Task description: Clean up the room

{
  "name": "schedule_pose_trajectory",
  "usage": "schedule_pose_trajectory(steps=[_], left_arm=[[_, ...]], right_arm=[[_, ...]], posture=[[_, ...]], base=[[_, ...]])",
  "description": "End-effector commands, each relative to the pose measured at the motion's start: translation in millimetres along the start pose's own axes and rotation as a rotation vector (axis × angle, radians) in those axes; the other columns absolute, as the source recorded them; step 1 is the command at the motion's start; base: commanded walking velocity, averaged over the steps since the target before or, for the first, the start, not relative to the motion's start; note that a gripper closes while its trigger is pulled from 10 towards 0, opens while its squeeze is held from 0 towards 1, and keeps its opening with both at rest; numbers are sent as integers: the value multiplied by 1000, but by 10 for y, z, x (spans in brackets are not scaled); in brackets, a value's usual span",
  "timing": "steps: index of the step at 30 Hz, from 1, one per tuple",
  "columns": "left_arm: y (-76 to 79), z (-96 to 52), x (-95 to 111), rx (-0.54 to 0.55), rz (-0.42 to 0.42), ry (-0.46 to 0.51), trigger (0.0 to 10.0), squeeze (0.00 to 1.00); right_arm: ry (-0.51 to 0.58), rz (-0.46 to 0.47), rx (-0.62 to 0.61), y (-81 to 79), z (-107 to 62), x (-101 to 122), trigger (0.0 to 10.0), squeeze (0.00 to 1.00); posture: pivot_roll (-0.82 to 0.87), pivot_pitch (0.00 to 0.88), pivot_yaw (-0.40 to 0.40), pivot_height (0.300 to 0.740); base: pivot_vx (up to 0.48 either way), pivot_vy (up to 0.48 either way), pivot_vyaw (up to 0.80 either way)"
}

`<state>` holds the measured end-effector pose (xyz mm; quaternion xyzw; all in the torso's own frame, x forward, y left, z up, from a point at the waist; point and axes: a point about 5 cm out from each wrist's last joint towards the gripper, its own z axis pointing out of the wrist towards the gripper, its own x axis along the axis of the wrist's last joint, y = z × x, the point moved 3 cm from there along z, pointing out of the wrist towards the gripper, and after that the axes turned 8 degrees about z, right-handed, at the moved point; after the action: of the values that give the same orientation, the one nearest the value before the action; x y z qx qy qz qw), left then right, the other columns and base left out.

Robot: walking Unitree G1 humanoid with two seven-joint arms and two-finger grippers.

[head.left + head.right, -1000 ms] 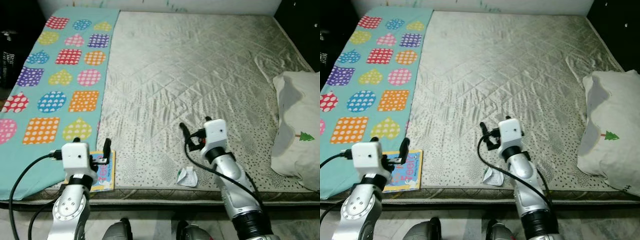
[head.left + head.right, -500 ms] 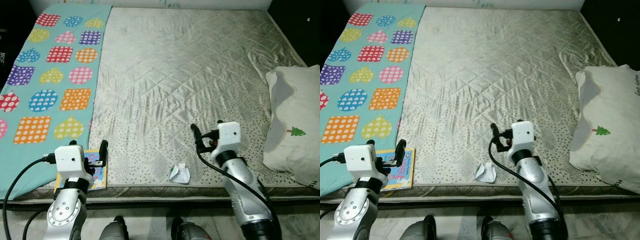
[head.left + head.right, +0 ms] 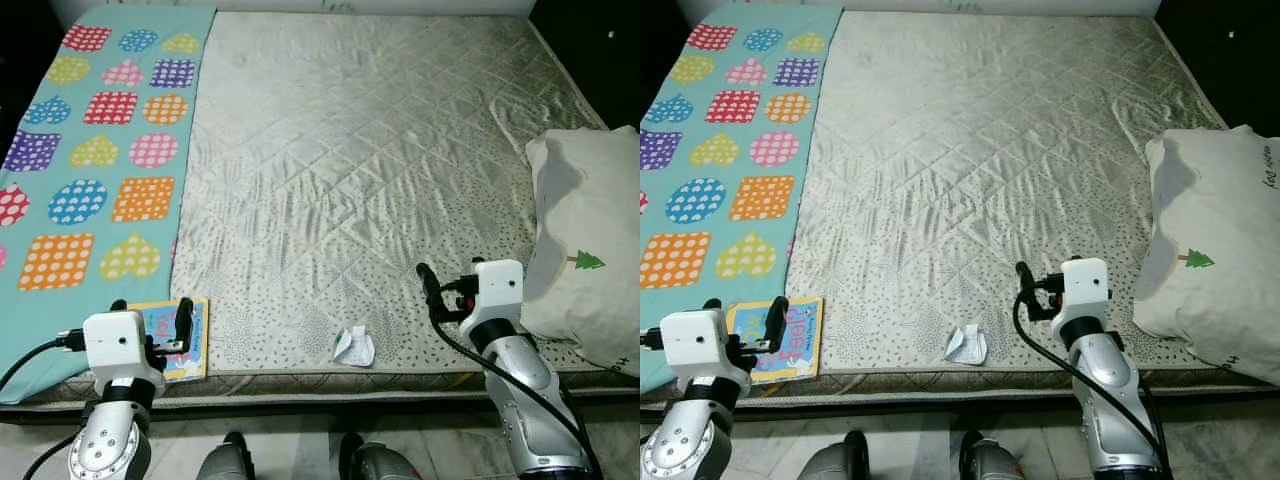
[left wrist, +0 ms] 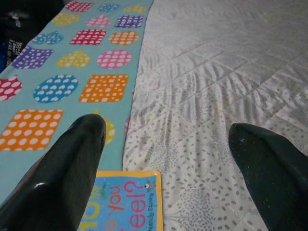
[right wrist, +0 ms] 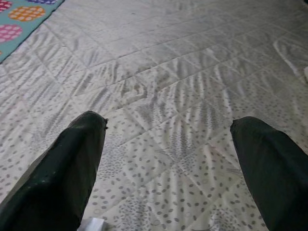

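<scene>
Right claw point(image 3: 428, 283) has drifted rightward, away from crumpled paper point(image 3: 354, 346) at mattress point(image 3: 380, 150) edge.

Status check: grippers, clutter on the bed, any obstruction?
Left gripper open above picture book. Right gripper open, empty, beside crumpled paper. Pillow at right edge; nothing blocking.

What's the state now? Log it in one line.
left pincer open over book | right pincer open | paper scrap on bed edge
</scene>
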<state>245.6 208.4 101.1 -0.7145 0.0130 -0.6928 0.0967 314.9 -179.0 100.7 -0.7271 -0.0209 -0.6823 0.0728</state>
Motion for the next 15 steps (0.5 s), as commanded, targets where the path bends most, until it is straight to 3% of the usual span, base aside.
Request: schedule_pose_trajectory(steps=[1,15], left_arm=[[2,-28,-21,-12,15,-7,10000,0],[45,20,41,-4,24,19,10000,0]], right_arm=[[0,9,1,-6,-30,9,10000,0],[-11,15,40,-114,-19,-12,10000,0]], posture=[[114,257,-36,740],[114,262,-43,720]], base=[[0,0,0],[0,0,0]])
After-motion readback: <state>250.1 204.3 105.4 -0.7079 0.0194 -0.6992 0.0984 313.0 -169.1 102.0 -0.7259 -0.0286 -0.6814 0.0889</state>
